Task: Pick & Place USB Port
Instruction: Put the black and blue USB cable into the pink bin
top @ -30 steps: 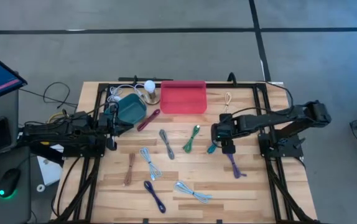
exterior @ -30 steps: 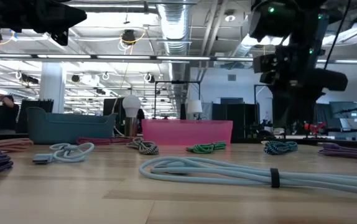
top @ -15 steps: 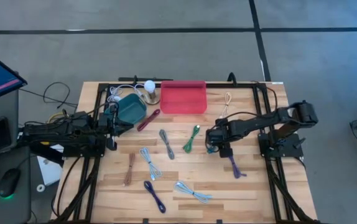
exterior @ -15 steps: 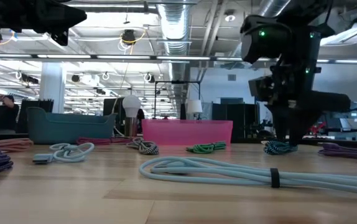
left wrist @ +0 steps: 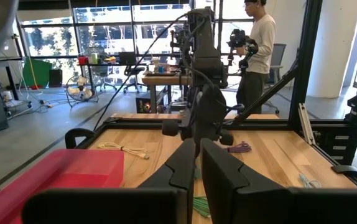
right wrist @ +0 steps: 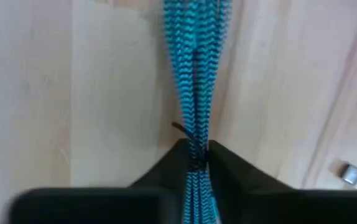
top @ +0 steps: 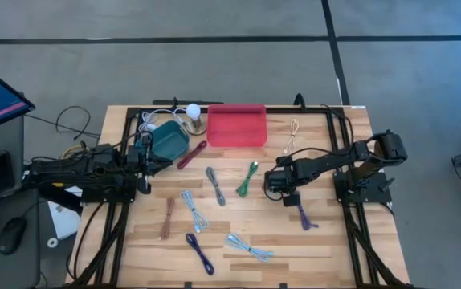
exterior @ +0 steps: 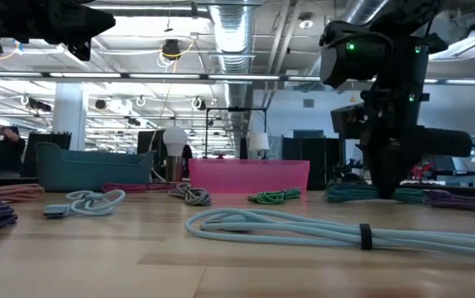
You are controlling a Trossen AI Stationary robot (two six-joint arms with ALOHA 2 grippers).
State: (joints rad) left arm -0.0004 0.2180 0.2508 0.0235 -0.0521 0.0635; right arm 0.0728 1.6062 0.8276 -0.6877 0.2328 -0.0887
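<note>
A teal braided cable bundle (right wrist: pixel 194 37) lies on the wood right of the table's middle and shows as a long low strand in the low view (exterior: pixel 349 194). My right gripper (top: pixel 277 185) (exterior: pixel 386 186) (right wrist: pixel 196 167) stands over it, shut on it. A red tray (top: pixel 236 124) sits at the far edge. My left gripper (top: pixel 146 160) (left wrist: pixel 197 163) waits at the table's left side next to a teal bin (top: pixel 169 140), its fingers shut and holding nothing. My right gripper pinches the teal cable bundle between its two fingers, near the bundle's black tie (right wrist: pixel 180 129), at the strands (right wrist: pixel 196 155). The fingers come from above, pointing down, one on each side of the bundle. The bundle lies on the table (exterior: pixel 349 194).
Other cable bundles lie spread over the table: green (top: pixel 246 178), grey (top: pixel 214 185), light blue (top: pixel 193 210) (top: pixel 249 247), purple (top: pixel 301 213), dark blue (top: pixel 200 251), brown (top: pixel 169 217), maroon (top: pixel 192 152), beige (top: pixel 292 132). A white bulb (top: pixel 192 111) stands beside the red tray.
My right gripper has moved toward the table's left and down onto the teal cable. In the low view the cable has gone from a small coil beside the gripper to a longer strand reaching out on both sides of the fingers.
</note>
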